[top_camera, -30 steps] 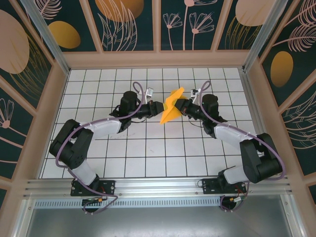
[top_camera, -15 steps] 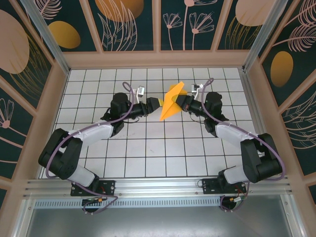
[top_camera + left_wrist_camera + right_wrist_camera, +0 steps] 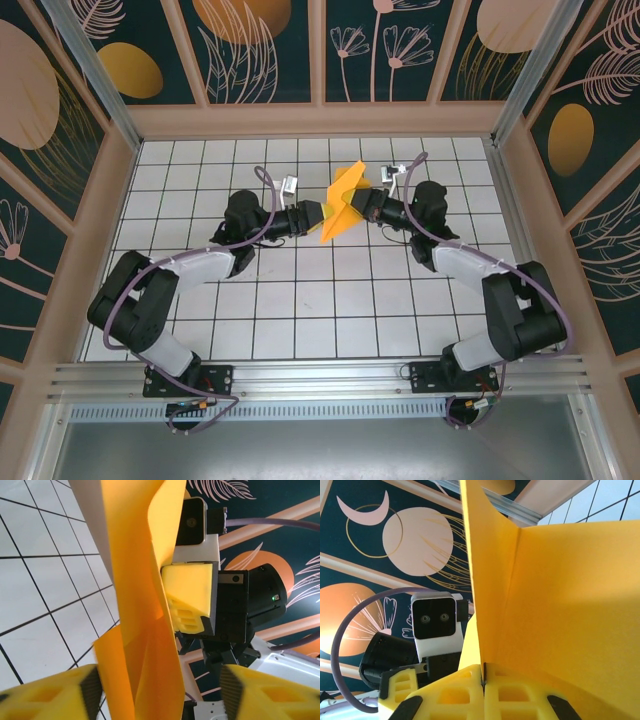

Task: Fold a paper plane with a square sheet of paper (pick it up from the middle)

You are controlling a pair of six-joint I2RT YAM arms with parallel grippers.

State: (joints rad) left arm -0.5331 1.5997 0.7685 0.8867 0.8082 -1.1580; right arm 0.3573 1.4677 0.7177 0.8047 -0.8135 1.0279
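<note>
Orange paper seemingly tight in right hand

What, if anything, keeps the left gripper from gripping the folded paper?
Yes, probably nothing: the open left gripper has the folded paper between its fingers; the right gripper pinches it farther along.

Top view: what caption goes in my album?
Right gripper holds folded orange paper; open left gripper faces it over the tiled table.

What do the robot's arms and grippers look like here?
Left arm and right arm: black joints, white shells, a purple-grey cable along each. Left gripper and right gripper have blocky yellow fingers with cut-outs; a white camera block on each wrist.
</note>
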